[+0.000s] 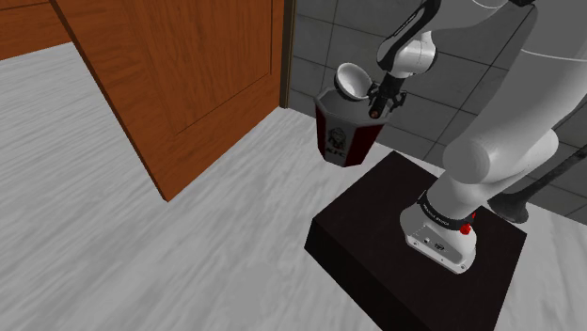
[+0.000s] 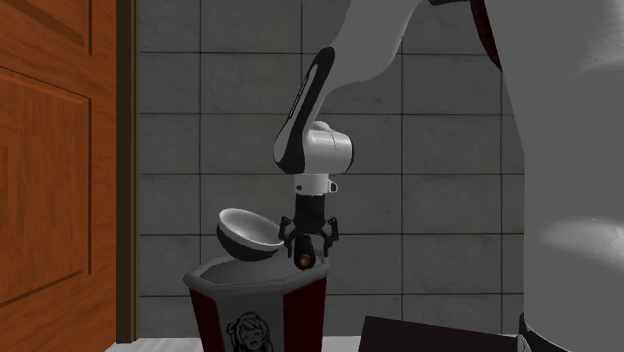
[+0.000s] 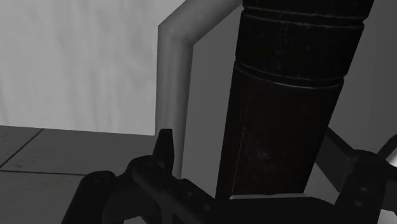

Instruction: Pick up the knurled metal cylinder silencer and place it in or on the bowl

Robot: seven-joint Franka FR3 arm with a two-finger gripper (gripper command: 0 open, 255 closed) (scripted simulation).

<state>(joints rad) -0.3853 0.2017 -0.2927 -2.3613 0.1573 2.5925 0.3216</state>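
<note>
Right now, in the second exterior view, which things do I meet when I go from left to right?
Wooden door → pale bowl → gripper, shut on the dark cylinder → black stand.

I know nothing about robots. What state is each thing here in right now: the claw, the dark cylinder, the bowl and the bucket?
gripper: shut on the dark cylinder, above the bucket.
dark cylinder: held off the ground beside the bowl, not yet in it.
bowl: tilted, resting on the bucket's rim.
bucket: upright.
</note>
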